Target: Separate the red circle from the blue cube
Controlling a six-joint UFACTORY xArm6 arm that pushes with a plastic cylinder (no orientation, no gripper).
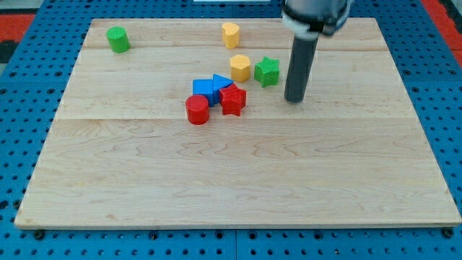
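Note:
The red circle is a short red cylinder near the board's middle. It touches the lower left of the blue cube. A blue triangle sits against the cube's right side, and a red star lies just right of the red circle. My tip is on the board to the right of this cluster, apart from it, with the green star nearest, up and to its left.
A yellow hexagon block and a green star lie just above the cluster, left of my rod. Another yellow block is near the top edge. A green cylinder is at the top left. The wooden board ends in blue pegboard.

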